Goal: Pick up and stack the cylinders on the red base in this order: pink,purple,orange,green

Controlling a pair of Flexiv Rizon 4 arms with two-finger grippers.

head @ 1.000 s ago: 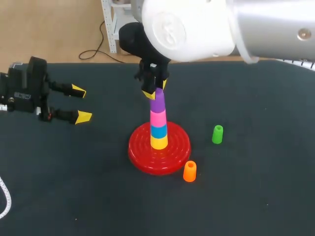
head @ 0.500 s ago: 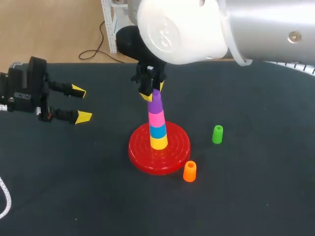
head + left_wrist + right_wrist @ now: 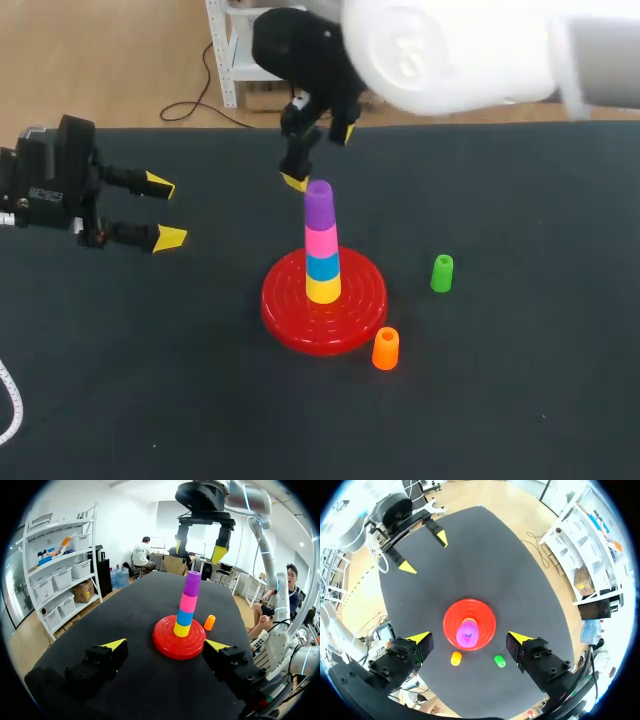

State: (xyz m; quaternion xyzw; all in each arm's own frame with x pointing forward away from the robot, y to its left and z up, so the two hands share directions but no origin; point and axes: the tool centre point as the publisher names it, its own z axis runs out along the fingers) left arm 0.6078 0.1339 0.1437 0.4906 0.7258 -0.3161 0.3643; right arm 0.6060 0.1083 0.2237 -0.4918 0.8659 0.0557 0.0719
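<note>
The left gripper [image 3: 165,212] hangs wide open and empty, with the red base [image 3: 285,325] well ahead of its fingertips. The right gripper [image 3: 320,157] is poised just above the stack, its jaws spread wide and holding nothing. Beneath its tips the purple cylinder [image 3: 318,203] sits on the pink cylinder [image 3: 321,241], over a blue cylinder [image 3: 322,267] and a yellow cylinder [image 3: 323,291]. The orange cylinder [image 3: 385,348] stands just beside the base's rim and the green cylinder [image 3: 442,273] stands farther out, both well below that gripper.

Stack [image 3: 321,245] shared by all views
It is seen obliquely from overhead, level from the left wrist, straight down from the right.
</note>
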